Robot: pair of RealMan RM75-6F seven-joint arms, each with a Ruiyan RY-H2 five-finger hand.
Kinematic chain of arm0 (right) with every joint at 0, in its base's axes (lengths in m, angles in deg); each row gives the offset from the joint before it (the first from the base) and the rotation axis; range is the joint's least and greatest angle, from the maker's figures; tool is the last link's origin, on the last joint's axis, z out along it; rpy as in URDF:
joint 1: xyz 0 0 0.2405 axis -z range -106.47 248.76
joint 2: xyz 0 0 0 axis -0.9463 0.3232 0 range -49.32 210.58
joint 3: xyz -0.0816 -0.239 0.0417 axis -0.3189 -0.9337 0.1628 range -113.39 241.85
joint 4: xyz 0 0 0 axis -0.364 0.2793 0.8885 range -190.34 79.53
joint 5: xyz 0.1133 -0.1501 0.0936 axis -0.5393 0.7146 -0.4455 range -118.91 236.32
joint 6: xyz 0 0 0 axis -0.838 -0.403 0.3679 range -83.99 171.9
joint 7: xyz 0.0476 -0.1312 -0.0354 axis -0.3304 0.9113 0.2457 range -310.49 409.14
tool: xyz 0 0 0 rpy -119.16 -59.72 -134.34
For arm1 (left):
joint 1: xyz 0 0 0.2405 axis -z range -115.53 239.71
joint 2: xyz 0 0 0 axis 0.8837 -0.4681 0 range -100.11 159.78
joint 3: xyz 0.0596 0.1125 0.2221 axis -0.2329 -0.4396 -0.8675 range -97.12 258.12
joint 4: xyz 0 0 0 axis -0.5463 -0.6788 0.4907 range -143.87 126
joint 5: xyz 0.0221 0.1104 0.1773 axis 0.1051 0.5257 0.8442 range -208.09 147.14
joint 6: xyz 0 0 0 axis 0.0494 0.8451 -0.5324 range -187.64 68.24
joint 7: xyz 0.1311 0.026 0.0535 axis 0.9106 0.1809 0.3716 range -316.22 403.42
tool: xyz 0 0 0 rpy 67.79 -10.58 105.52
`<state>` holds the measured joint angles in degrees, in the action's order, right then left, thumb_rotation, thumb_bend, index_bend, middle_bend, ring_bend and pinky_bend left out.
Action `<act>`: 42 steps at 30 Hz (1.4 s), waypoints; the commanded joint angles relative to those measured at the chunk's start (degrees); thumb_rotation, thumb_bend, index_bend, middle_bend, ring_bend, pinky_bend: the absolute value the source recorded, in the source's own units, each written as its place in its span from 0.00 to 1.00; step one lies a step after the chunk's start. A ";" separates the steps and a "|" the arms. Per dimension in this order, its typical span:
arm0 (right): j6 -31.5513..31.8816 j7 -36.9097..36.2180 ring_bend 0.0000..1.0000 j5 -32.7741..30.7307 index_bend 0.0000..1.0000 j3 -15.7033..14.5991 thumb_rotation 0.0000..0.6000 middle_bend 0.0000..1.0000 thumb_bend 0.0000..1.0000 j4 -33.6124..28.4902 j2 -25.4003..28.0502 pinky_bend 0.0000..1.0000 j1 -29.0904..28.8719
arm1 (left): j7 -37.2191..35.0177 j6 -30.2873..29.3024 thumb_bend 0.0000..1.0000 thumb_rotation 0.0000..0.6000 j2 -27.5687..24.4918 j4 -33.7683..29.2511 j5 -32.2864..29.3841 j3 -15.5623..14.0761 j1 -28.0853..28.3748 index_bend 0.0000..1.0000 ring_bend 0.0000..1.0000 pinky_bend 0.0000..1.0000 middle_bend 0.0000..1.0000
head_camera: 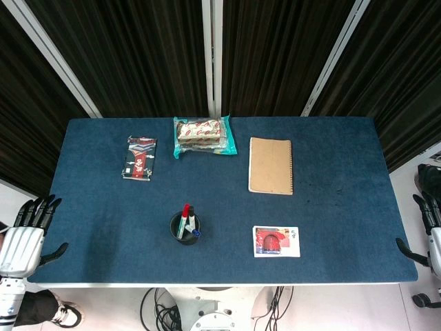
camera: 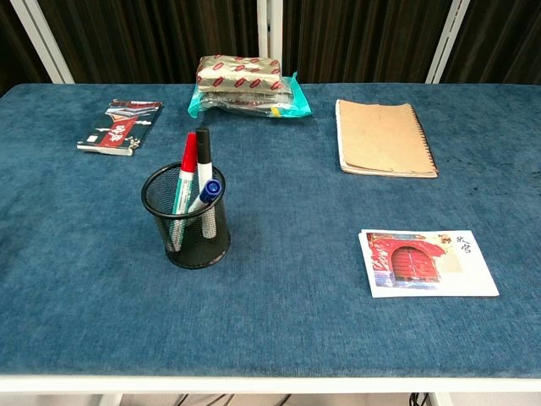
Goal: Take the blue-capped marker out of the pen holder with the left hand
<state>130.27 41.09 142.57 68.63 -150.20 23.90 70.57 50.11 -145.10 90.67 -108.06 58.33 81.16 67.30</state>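
Inside the pen holder [camera: 187, 218] leans the untouched blue-capped marker [camera: 209, 191].

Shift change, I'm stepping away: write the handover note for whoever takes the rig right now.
Left hand: open, beside the table's left edge, holding nothing.
Right hand: at the right edge, mostly out of frame; open.
Black wire-mesh pen holder: upright, front-centre on the blue felt table.
Blue-capped marker: in the holder, beside a red-capped marker and a black-capped marker.
Done: nothing.
Left: reach, grip the blue-capped marker, lift out.
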 commanded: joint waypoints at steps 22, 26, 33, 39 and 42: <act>0.10 -0.53 0.00 -0.31 0.00 0.85 1.00 0.00 0.19 -0.31 -0.06 0.00 -0.46 | 9.31 6.95 0.21 1.00 1.71 -10.43 14.84 -0.96 7.83 0.14 0.00 0.16 0.10; -0.18 -0.73 0.00 0.08 0.00 0.54 1.00 0.00 0.19 -0.15 0.13 0.00 -0.52 | 12.93 12.11 0.21 1.00 4.73 -11.73 14.98 -0.59 10.77 0.14 0.02 0.18 0.12; 2.11 -2.74 0.00 0.81 0.00 0.82 1.00 0.00 0.19 -0.26 1.60 0.00 0.45 | 17.46 18.92 0.23 1.00 10.81 -11.24 14.08 0.24 15.09 0.17 0.08 0.21 0.16; 2.67 -3.79 0.00 1.07 0.00 0.95 1.00 0.00 0.19 -0.56 2.34 0.00 0.67 | 18.23 24.46 0.28 1.00 16.52 -8.40 10.10 2.44 19.41 0.18 0.13 0.27 0.18; 2.31 -3.75 0.00 0.69 0.00 1.05 1.00 0.00 0.19 -0.47 2.33 0.00 0.54 | 17.93 24.65 0.31 1.00 19.26 -6.31 10.06 3.13 20.84 0.20 0.17 0.32 0.22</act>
<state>132.63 37.33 143.31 69.65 -150.69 26.23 71.15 68.12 -120.94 108.57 -115.58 68.79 83.61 87.06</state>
